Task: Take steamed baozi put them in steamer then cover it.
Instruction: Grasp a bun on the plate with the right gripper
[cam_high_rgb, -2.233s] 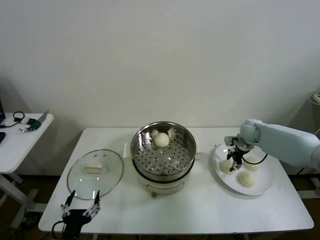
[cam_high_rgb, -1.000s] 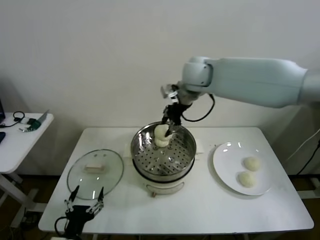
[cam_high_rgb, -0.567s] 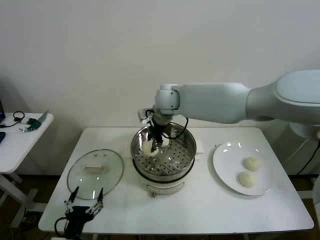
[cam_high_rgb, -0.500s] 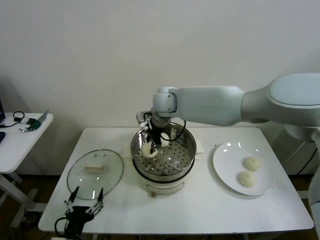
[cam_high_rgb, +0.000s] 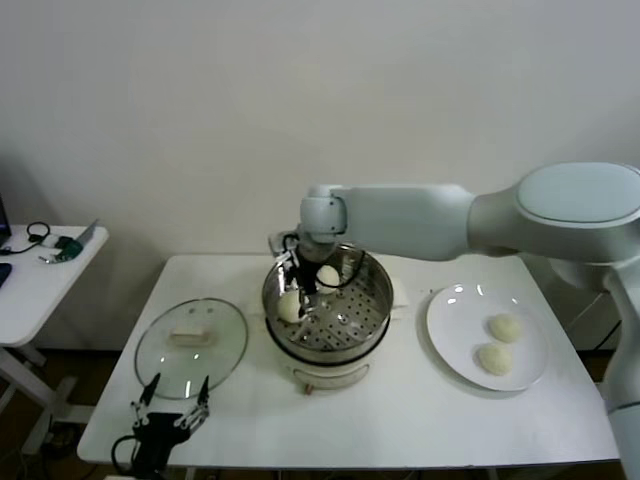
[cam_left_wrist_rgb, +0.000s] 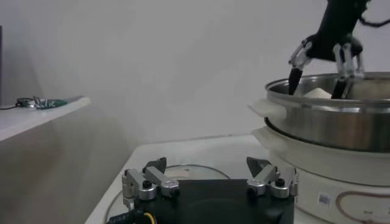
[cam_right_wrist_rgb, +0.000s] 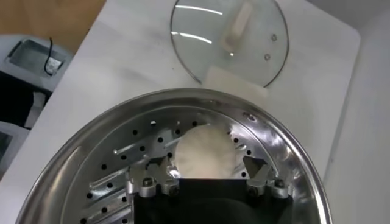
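Two steamed baozi (cam_high_rgb: 291, 306) lay on the perforated tray of the steamer (cam_high_rgb: 372, 290), which stood at mid-worktop (cam_high_rgb: 400, 420): one against the left wall, a second (cam_high_rgb: 327, 274) toward the back. The right claw (cam_high_rgb: 301, 291) reached into the pot with its fingers spread on either side of the left bun; the right wrist view showed that bun (cam_right_wrist_rgb: 202, 154) on the tray just ahead of the parted fingertips (cam_right_wrist_rgb: 256, 173). Two further baozi (cam_high_rgb: 502, 328) lay on a white plate (cam_high_rgb: 450, 345) to the right of the steamer. The cover (cam_high_rgb: 190, 346) lay flat, handle upward, left of the steamer. The left claw (cam_high_rgb: 169, 419) hung parked, fingers apart, at the worktop's near-left edge.
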